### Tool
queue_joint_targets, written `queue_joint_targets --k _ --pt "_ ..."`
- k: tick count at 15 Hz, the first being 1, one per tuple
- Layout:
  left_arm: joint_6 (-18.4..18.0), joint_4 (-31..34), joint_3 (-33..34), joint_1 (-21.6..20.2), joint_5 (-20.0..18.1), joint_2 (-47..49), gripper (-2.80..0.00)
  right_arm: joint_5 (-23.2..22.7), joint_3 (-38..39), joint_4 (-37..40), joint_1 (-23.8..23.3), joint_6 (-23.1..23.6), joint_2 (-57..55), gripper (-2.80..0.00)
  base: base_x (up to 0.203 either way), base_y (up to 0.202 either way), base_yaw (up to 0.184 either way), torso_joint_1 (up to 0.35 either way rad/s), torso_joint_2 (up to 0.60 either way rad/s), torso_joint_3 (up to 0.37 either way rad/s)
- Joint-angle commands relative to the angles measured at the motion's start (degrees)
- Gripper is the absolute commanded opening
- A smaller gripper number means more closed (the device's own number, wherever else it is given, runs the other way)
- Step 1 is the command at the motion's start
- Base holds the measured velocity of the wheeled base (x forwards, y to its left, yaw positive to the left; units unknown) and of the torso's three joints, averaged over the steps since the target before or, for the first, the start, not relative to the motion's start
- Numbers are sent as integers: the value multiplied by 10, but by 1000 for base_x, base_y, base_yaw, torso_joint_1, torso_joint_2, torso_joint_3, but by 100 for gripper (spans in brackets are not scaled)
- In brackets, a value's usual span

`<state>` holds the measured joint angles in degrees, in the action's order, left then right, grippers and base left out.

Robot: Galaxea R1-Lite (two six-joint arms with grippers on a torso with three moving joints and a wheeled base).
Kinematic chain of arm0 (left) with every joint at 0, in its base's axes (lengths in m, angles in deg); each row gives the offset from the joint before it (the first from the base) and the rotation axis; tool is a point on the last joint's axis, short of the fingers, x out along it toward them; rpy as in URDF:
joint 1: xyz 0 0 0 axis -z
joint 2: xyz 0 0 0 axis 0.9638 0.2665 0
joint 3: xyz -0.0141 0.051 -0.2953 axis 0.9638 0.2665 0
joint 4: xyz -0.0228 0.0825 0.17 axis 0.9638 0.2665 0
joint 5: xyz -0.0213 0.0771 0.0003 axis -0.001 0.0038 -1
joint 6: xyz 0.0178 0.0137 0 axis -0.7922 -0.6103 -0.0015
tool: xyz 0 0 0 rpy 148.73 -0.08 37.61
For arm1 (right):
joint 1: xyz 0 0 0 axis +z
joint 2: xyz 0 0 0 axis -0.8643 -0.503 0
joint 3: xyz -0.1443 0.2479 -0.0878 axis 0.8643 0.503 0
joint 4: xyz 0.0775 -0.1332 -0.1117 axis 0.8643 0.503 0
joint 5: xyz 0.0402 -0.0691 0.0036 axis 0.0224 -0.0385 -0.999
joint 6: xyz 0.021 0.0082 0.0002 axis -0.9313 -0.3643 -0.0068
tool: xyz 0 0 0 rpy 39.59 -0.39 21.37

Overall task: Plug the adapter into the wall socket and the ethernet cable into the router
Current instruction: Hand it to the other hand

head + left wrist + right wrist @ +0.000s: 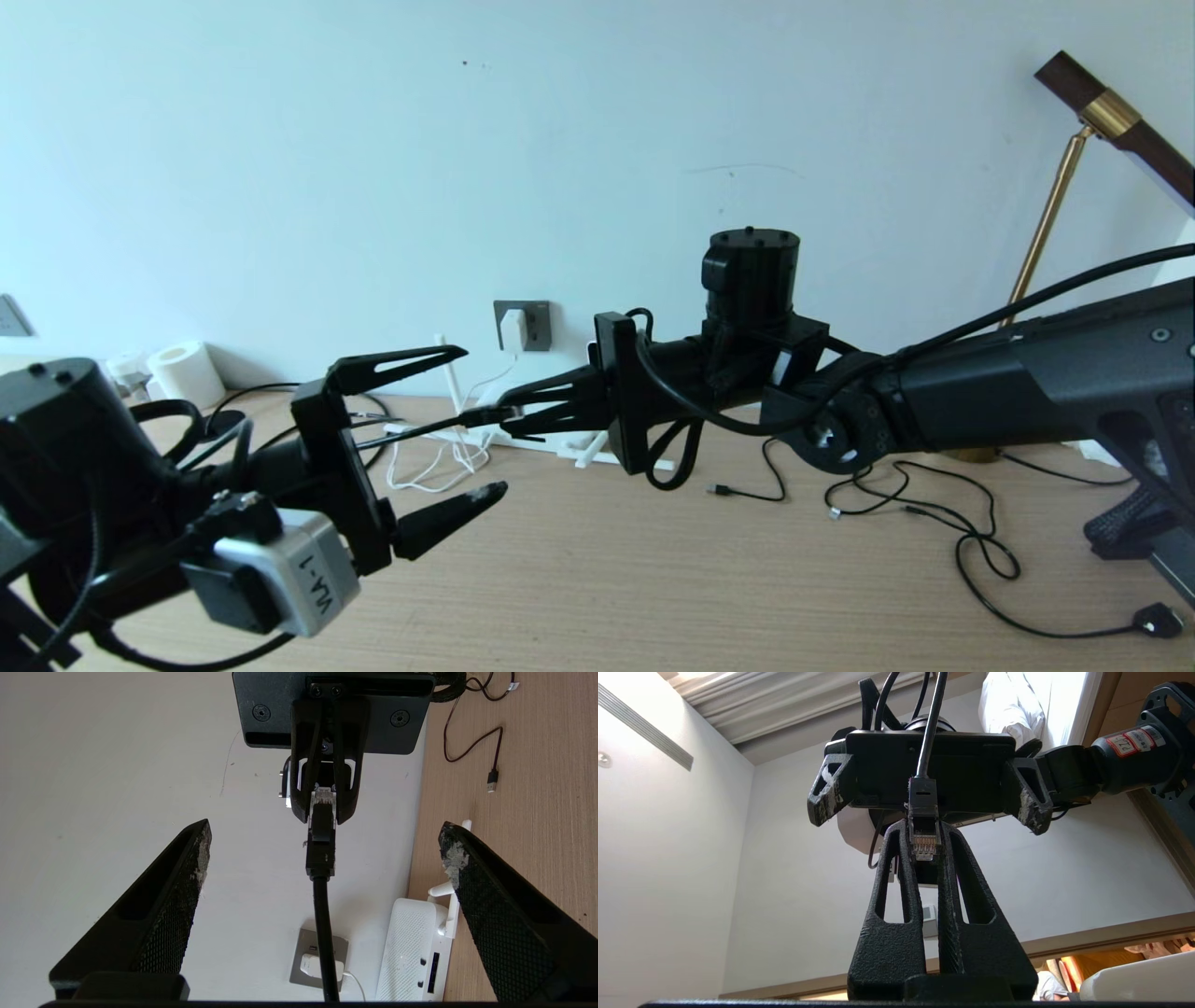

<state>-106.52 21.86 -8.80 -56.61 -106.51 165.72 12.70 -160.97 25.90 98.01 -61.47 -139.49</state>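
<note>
My right gripper (pixel 504 412) reaches in from the right and is shut on the clear clip plug of the black ethernet cable (pixel 415 430). In its wrist view the plug (pixel 923 843) sits pinched between the two fingers. My left gripper (pixel 476 422) faces it with its jaws wide open, the cable (pixel 324 914) running between the fingers untouched. The white adapter (pixel 513 328) sits in the grey wall socket (pixel 536 322). Below it the white router (pixel 411 952) stands against the wall, its dark ports showing; in the head view my right gripper mostly hides it.
Thin black USB cables (pixel 934 504) lie looped on the wooden table at the right. A thin white cord (pixel 439 467) is bunched near the router. A toilet roll (pixel 187 373) stands at the far left, a brass lamp stand (pixel 1046 215) at the far right.
</note>
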Motion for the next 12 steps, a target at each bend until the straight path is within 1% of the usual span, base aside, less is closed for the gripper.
queue_joint_targets --k 1,12 --pt "-3 -4 -1 0 -2 0 0 -7 1 -8 0 -6 1 -280 0 0 0 0 0 0" --pt "0 -2 3 -1 -2 1 0 -7 11 -17 1 -7 4 -280 0 0 0 0 0 0"
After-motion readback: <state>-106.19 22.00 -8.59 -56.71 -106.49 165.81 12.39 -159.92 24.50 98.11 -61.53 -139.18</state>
